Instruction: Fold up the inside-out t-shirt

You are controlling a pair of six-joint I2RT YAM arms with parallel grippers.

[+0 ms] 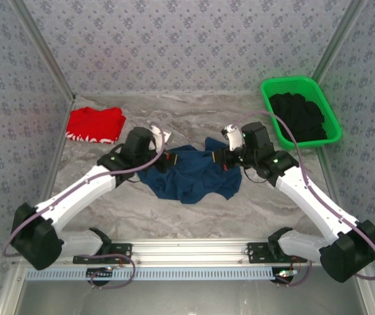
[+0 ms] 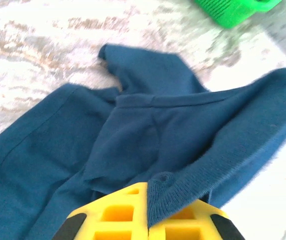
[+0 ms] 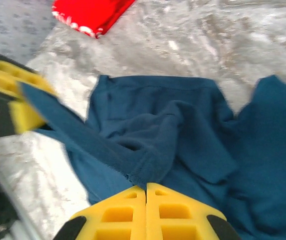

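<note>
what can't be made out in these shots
- top view: how the left gripper and right gripper pinch the dark navy-blue cloth t-shirt, too small
- top view: white marking on the red folded garment, too small to read
- top view: black clothing in the green plastic basket, too dark to count
- left wrist view: that basket, blurred and cut by the top edge

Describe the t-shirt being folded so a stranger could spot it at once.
On the marble table, look to its middle. The crumpled cloth there, pinched by the left hand and the right hand, is the t-shirt. It is navy blue, unlike the red garment far left and the black clothing in the green basket far right.
</note>
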